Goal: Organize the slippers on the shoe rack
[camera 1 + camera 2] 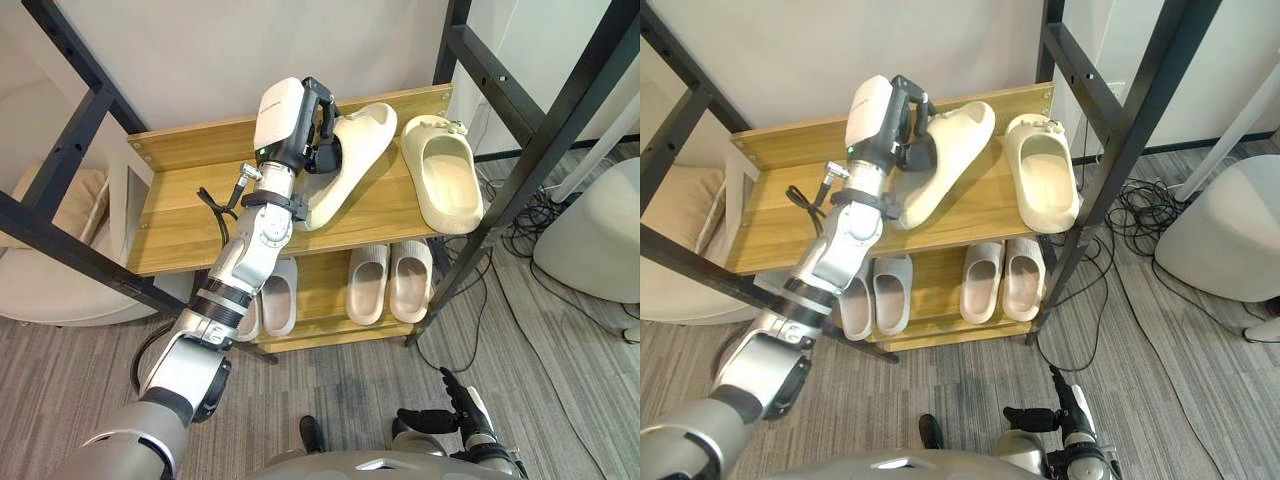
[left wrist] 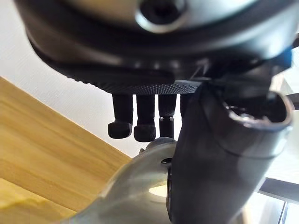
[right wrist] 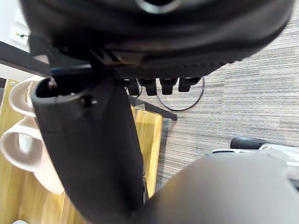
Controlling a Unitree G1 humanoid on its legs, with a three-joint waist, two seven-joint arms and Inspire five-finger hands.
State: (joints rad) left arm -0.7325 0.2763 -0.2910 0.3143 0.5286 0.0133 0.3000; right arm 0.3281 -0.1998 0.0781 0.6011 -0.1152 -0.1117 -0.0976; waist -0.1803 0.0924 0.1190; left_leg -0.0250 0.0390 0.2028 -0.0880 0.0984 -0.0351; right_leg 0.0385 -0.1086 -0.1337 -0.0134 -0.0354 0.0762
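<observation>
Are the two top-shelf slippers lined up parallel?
No, the left hand grips the slanted slipper; the other slipper points straight back.

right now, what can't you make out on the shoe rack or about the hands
- Leftmost grey slipper on the lower shelf: partly hidden behind the left arm in both eye views.
- Strap of the tilted slipper on the top shelf: covered by the left hand.
- Right forearm: partly cut off by the bottom edge of the eye views.
</observation>
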